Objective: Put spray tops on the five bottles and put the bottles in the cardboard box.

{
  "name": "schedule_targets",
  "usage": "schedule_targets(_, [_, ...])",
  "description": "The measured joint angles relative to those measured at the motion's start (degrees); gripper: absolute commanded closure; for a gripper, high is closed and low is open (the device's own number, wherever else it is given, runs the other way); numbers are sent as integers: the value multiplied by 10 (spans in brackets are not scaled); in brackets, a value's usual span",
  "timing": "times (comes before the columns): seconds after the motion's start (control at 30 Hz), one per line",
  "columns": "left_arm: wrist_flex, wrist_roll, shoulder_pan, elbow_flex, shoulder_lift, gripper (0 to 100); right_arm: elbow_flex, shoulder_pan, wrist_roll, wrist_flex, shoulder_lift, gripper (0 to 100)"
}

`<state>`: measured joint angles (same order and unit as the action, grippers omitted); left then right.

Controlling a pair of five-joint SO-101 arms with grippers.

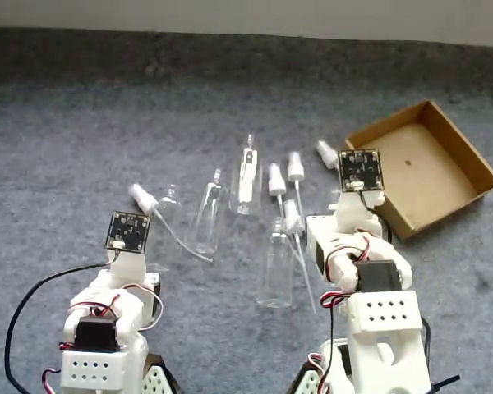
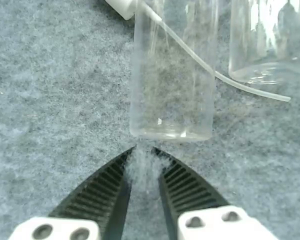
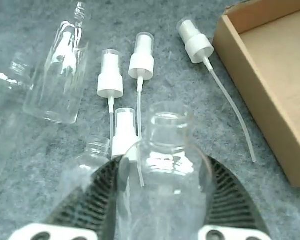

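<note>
Right claw (image 3: 165, 165) clamps one bottle (image 3: 164, 131) of five; five spray tops (image 3: 141, 57); left claw (image 2: 143, 148) barely apart.

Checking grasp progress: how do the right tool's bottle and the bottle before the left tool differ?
The right bottle sits gripped in the right tool; the left bottle lies free on carpet before the left tool. A spray tube lies across the left bottle, not the right bottle. Both clear, uncapped.

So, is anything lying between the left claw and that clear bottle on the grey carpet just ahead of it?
Nothing visible does. Only bare grey carpet separates the left gripper from the clear cylindrical bottle. A white spray top trails its thin tube across the bottle farther along, outside that gap.
</note>
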<state>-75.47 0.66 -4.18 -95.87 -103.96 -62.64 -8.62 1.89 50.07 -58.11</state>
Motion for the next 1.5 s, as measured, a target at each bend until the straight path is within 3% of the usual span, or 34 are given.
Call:
schedule_targets(0.37, [0,0,0,0,0,992,-24,0,-2,-4,-1,851])
schedule_targets(0.53, [12,-2,-6,0,0,992,-75,0,-2,-70,-1,851])
schedule_targets(0.77, [111,-135,-68,0,0,992,-119,-1,-2,-135,-1,851])
schedule_targets(0.97, [125,-142,-120,17,0,992,-120,-1,-2,-139,-1,851])
schedule_targets(1.5, [128,-142,-120,111,11,992,-120,-1,-2,-139,-1,851])
